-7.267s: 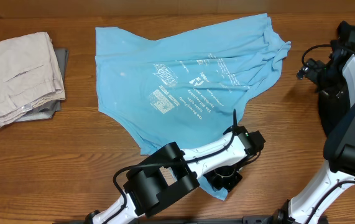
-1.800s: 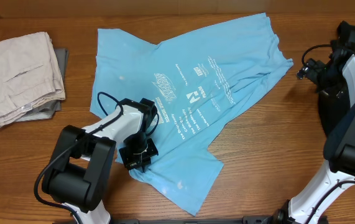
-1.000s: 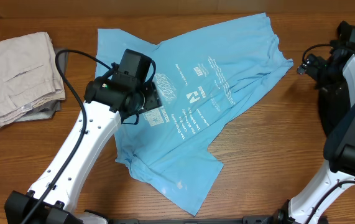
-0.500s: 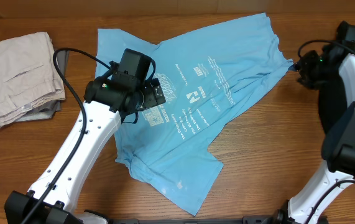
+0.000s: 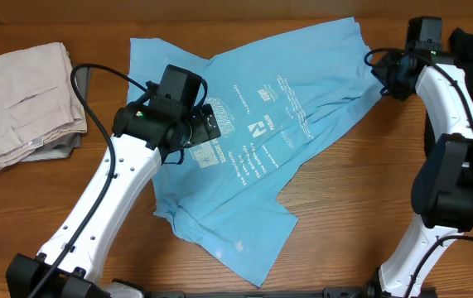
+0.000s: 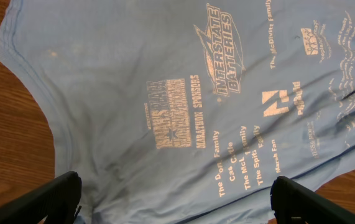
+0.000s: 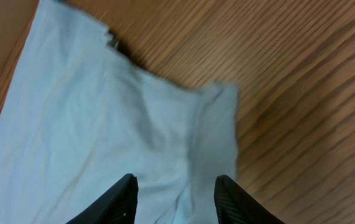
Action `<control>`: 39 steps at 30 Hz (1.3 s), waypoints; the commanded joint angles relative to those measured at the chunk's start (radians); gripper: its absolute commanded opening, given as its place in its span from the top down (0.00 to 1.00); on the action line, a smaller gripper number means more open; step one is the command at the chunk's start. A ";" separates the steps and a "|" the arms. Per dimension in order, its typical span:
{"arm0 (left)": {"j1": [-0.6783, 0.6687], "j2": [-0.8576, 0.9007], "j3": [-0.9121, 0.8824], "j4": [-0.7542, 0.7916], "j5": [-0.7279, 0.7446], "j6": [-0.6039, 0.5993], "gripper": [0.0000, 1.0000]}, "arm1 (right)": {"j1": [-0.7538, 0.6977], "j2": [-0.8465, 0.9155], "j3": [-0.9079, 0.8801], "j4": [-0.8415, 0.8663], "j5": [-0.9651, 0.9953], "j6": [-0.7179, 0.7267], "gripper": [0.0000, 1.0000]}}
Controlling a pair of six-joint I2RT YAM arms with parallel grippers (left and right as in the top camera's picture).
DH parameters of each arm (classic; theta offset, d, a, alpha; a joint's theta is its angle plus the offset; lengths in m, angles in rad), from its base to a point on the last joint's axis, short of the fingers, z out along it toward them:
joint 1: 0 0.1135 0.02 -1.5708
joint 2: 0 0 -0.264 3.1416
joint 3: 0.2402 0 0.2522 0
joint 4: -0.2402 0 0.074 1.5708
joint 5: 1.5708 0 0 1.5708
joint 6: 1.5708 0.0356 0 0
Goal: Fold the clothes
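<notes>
The light blue T-shirt (image 5: 219,207) lies spread and creased on the wooden surface (image 5: 352,190). One corner points toward the near edge, with bare wood open on either side of it. Further in, over the shirt's left-middle, the left tool (image 6: 176,202) hangs released, fingers wide with nothing between them. Below it the white print reads "INTERSTATE BATTERIES" (image 6: 219,59) and "MARATHON SPONSORS" (image 6: 197,112), with a list of family names too small to read fully. At the far right, the right tool (image 7: 176,198) hovers over the shirt's ragged corner, fingers part-way apart, gripping no cloth. Far left, folded beige trousers (image 5: 25,95) lie apart from the shirt.
</notes>
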 commanded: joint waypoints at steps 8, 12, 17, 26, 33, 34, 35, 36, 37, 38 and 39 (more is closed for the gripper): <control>0.005 0.001 0.002 0.000 -0.020 0.007 0.00 | -0.006 0.113 0.014 0.084 0.076 0.018 0.56; 0.005 0.001 0.002 0.000 -0.020 0.007 0.00 | -0.006 0.150 0.014 0.117 0.077 0.011 0.56; 0.005 0.001 0.002 0.000 -0.020 0.007 0.00 | -0.006 0.157 0.014 0.126 0.077 0.011 0.66; 0.005 0.001 0.002 0.000 -0.020 0.007 0.00 | -0.005 0.177 0.012 0.151 0.080 0.011 0.66; 0.005 0.001 0.002 0.000 -0.020 0.007 0.00 | -0.005 0.187 0.012 0.147 0.080 0.011 0.86; 0.005 0.001 0.002 0.000 -0.020 0.007 0.01 | -0.005 0.187 0.012 0.146 0.080 0.011 0.91; 0.005 0.001 0.002 0.000 -0.020 0.007 0.00 | -0.005 0.186 0.013 0.144 0.080 0.011 0.96; 0.005 0.001 0.002 0.000 -0.020 0.007 0.00 | -0.006 0.186 0.017 0.138 0.081 0.011 0.96; 0.005 0.001 0.002 0.000 -0.020 0.007 0.00 | -0.006 0.186 0.020 0.129 0.081 0.011 0.96; 0.005 0.001 0.002 0.000 -0.020 0.007 0.00 | -0.006 0.186 0.022 0.119 0.082 0.011 0.96; 0.005 0.001 0.002 0.000 -0.020 0.007 0.00 | -0.008 0.185 0.022 0.109 0.087 0.011 0.96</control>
